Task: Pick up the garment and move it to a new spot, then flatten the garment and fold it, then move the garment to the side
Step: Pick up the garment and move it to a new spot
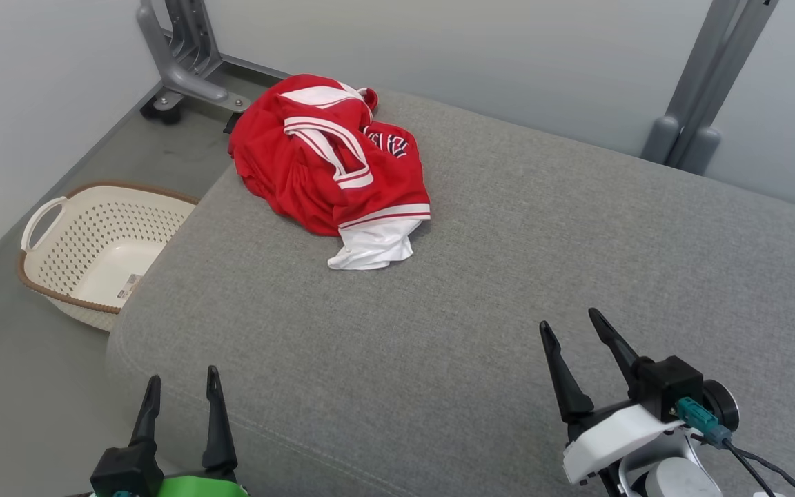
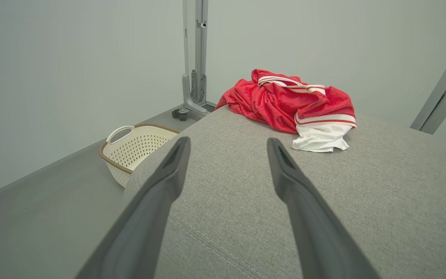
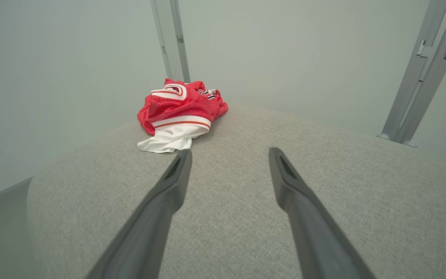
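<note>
Grey cushion (image 1: 522, 276), red-and-white garment (image 1: 315, 172) crumpled at far-left corner. Left gripper (image 1: 183, 376) and right gripper (image 1: 568, 319) spread wide, empty, well apart from it.

Walls (image 1: 38, 83): plain, pale grey-green, evenly lit. Floor (image 1: 18, 386): smooth grey. Worktop (image 1: 508, 276): broad, padded, grey woven fabric, rounded corner. Basket (image 1: 87, 238): cream, perforated, brown rim, on the floor beside the worktop's left edge. Metal leg (image 1: 183, 69): grey, wheeled, far left. Metal post (image 1: 708, 90): grey, far right

Red garment (image 1: 328, 166), white-striped, white at the hem — grey woven cushion (image 1: 508, 290) — cream basket (image 1: 45, 228) dotted with holes, brown-rimmed; pale grey walls (image 1: 508, 55).
</note>
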